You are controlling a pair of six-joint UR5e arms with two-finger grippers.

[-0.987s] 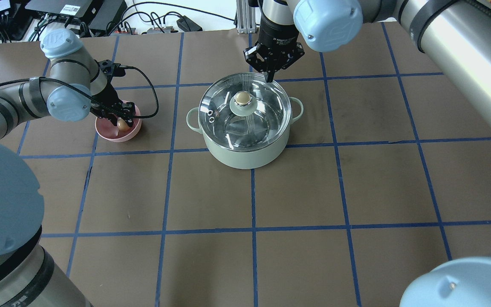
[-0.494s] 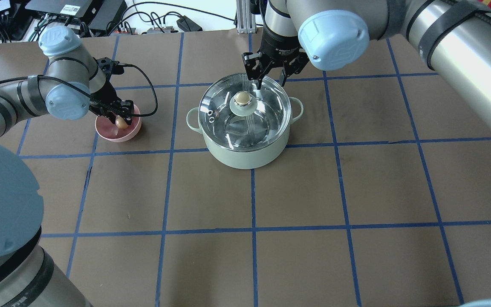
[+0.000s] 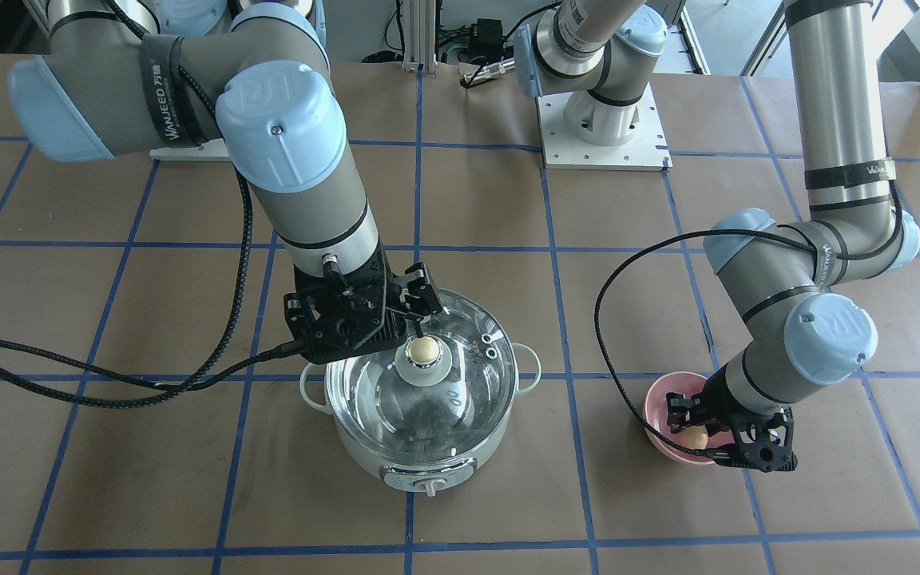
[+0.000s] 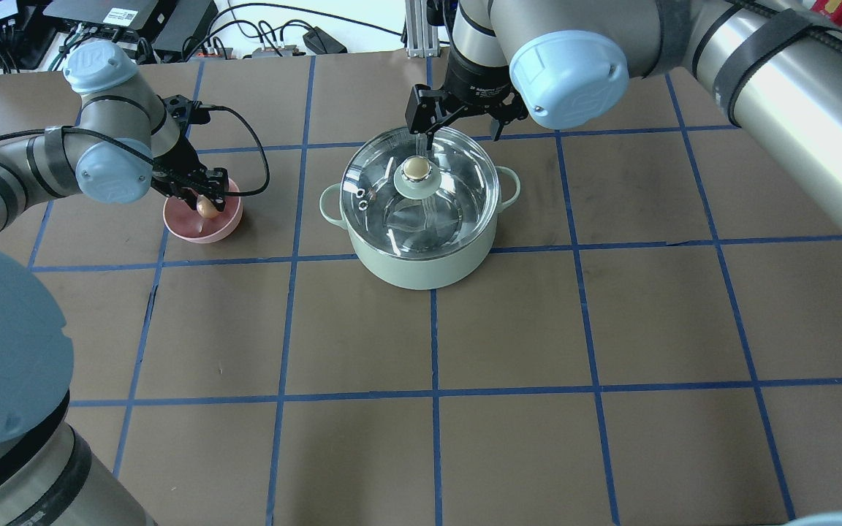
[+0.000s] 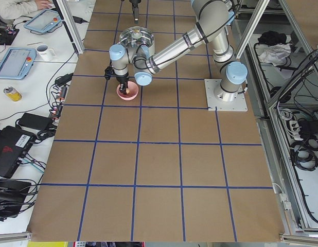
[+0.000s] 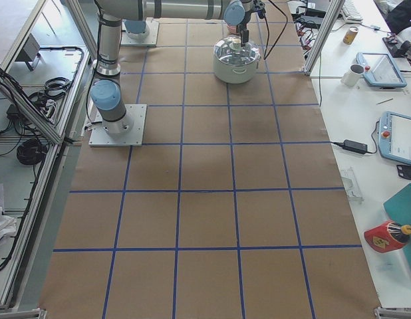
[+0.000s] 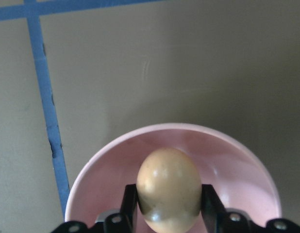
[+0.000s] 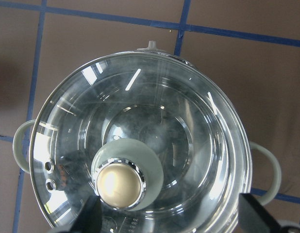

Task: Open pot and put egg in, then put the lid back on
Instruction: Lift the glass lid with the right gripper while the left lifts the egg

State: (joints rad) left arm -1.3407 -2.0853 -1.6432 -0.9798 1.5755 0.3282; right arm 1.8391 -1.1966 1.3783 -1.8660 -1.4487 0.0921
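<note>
The pale-green pot (image 4: 421,259) stands mid-table with the glass lid (image 4: 457,183) on it, and the lid's tan-topped knob (image 4: 416,169) is free. My right gripper (image 4: 456,126) is open wide just above the lid's far side. In the right wrist view the knob (image 8: 118,182) sits between the spread fingers, nearer the left one (image 8: 91,216). My left gripper (image 4: 205,202) is shut on the tan egg (image 4: 207,208) and holds it inside the pink bowl (image 4: 202,230). The left wrist view shows the egg (image 7: 168,189) pinched between both fingers over the bowl (image 7: 237,160).
The pot's control dial (image 3: 428,485) faces the operators' side and its loop handles (image 4: 512,186) stick out left and right. The left arm's cable (image 4: 253,157) arcs between the bowl and the pot. Brown table paper with blue grid tape (image 4: 432,343) lies all round.
My right gripper has opened from shut and stayed over the lid near the knob. My left gripper, shut on the egg, has risen slightly in the bowl.
</note>
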